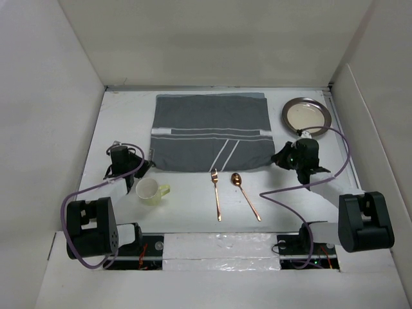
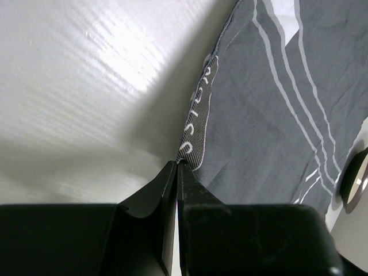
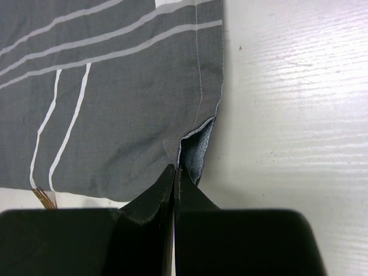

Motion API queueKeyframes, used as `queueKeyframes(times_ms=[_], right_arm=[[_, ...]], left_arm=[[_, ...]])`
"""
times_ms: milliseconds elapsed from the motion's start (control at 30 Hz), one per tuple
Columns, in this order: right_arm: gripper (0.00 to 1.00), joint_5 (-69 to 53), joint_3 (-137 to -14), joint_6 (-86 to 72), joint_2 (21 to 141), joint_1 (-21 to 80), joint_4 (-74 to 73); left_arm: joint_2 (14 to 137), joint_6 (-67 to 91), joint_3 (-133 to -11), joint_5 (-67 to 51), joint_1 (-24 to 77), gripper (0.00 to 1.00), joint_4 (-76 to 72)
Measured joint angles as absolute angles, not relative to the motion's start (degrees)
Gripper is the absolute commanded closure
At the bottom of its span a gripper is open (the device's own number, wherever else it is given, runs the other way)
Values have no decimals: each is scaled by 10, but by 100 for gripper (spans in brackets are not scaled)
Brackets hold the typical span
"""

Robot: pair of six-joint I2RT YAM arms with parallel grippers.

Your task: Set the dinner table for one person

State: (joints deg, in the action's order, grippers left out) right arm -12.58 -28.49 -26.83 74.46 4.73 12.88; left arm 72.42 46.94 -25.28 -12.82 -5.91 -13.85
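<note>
The dark grey striped cloth mat [image 1: 212,132] lies flat on the white dinner table [image 1: 187,215], at its back middle. My left gripper [image 1: 143,165] is shut on the mat's near left corner [image 2: 192,135]; its tips [image 2: 177,164] pinch the cloth edge. My right gripper [image 1: 279,158] is shut on the mat's near right corner [image 3: 195,152], which is folded up at the tips [image 3: 175,168]. A silver plate [image 1: 306,114] sits at the back right. A pale yellow cup [image 1: 149,191], a copper fork [image 1: 217,193] and a copper spoon [image 1: 246,193] lie in front of the mat.
White walls enclose the table on the left, back and right. The cup stands close to my left arm. The fork's tines [image 3: 43,198] show just below the mat's near edge in the right wrist view. Cables trail from both arms.
</note>
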Motion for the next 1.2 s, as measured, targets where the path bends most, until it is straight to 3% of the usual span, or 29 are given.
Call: queueKeyframes(times_ms=[533,600,633,667,700,767,867,933,1033,1200], right_arm=[[97,-94,-249,-290,660,50,63],[90,-90,-249,-294,660,50,57],[77,-86,-249,-296,660,50,55],[69,-85,-249,-297,660,50,53],[60,-81,-249,-298,660,50,51],[45,-70,-250,-300,656,50,42],[33,-49,-267,-300,644,49,17],[31,-34,-291,-300,634,45,1],[31,-15,-343,-304,631,23,-4],[31,11,-413,-347,686,-62,39]], left_arm=[[560,459,-185,-88,-53,100,-85],[560,459,-179,-88,-53,93,-83],[560,457,-175,-88,-53,78,-83],[560,456,-173,-88,-53,77,-80],[560,456,-173,-90,-53,67,-77],[557,453,-173,-89,-53,62,-74],[537,454,-175,-83,-53,51,-64],[511,455,-188,-78,-53,44,-50],[485,455,-229,-67,-53,44,-26],[462,423,-439,-48,-53,47,-3]])
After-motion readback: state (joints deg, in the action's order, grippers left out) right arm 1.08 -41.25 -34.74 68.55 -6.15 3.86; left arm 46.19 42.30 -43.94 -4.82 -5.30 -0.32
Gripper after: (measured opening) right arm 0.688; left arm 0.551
